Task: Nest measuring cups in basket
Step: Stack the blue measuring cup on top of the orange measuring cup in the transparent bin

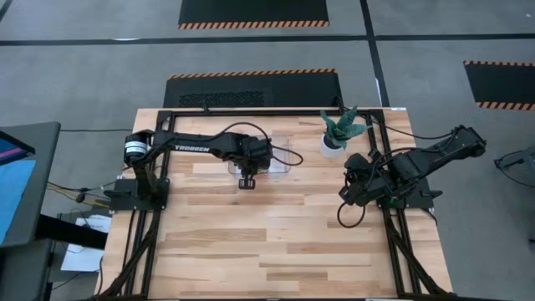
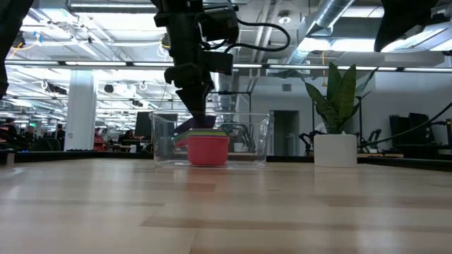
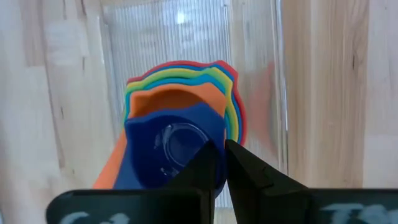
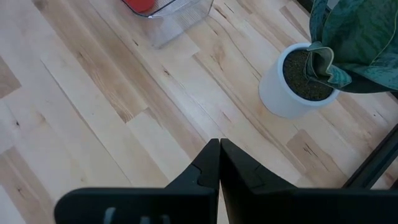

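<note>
Several measuring cups (image 3: 180,118) already sit one inside the other in the clear basket (image 2: 258,141), which stands on the far half of the wooden counter (image 1: 276,242), not far from the white pot with the green plant (image 1: 334,138). In the left wrist view the stack shows red on the outside, then yellow, green, teal and orange rims, and the dark blue cup (image 3: 171,152) lies innermost on top. The left gripper (image 3: 224,158) hangs directly over this stack, and its jaws are almost closed at the edge of the dark blue cup; I cannot tell surely whether they pinch its rim or handle or only touch it. I judge that the task is near its end: the dark blue cup is being seated in the nest or has just been seated. The next move probably calls for releasing the jaws, if they grasp anything, and lifting the arm straight up, so that the stack is not dragged or tipped and the thin basket wall is not pushed. The left arm reaches out from its base across the counter, with the wrist bent down steeply into the basket, as the low view shows. The right gripper (image 4: 219,155) waits at the right side of the counter near the plant, with its jaws clenched on nothing.
</note>
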{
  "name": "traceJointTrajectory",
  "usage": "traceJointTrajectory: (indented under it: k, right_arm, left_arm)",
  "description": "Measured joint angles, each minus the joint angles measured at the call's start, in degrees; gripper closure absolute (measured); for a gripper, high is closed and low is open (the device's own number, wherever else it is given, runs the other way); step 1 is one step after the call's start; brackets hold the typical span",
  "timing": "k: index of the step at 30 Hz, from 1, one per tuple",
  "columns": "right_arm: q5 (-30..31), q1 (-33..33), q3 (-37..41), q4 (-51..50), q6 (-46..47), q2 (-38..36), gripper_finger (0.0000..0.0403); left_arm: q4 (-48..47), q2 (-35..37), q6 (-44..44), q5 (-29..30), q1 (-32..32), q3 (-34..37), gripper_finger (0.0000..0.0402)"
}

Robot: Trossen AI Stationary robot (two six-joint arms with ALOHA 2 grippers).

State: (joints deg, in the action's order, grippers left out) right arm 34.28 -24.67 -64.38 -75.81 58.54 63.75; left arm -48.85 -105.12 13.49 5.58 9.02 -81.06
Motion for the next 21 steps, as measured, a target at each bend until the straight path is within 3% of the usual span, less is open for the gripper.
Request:
traceJointTrajectory:
  k: [21]
  right_arm:
    - [0.11, 0.0, 0.0, 0.0, -0.04, -0.02, 0.0369]
  left_arm:
    - [2.26, 0.0, 3.0, -1.15, 0.09, 0.0, 0.038]
